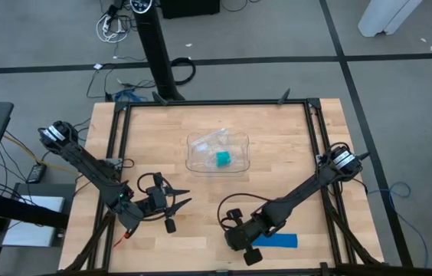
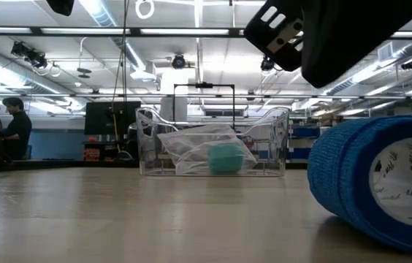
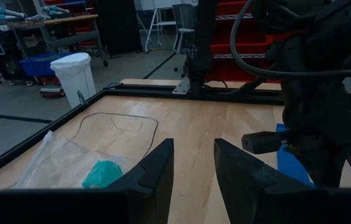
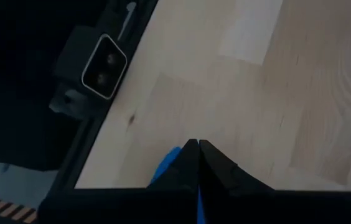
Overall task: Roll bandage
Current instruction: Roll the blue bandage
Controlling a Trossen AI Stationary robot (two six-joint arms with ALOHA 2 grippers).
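The blue bandage (image 1: pixel 279 240) lies on the wooden table (image 1: pixel 277 146) near the front edge, on the right side. From above only a short flat blue piece shows, because the right arm covers the rest. In the low view the bandage (image 2: pixel 378 183) is very close and looks like a fat blue roll with a white middle, and the edge of the picture cuts part of it off. The right gripper (image 1: pixel 249 247) is low over the table, right at the bandage. In the right wrist view its two dark fingers (image 4: pixel 185 165) are pressed tight together, with only a thin line between them. A bit of blue bandage (image 4: pixel 166 163) peeks out beside them, but it is hard to tell if they pinch it or just rest on it. A small black box (image 4: pixel 98 68) with two round lenses sits on the dark frame next to the table. The left gripper (image 1: pixel 171 201) hangs over the front left part of the table, well apart from the bandage. Its fingers (image 3: pixel 157 171) are a little way apart and hold nothing. In the middle of the table is a clear plastic tray (image 1: pixel 239 142). Inside it is a crinkly clear bag (image 1: pixel 208 144) and a small teal-green block (image 1: pixel 223 159). Far back in the low view, people (image 2: pixel 9 128) stand in the room, too small to see well.
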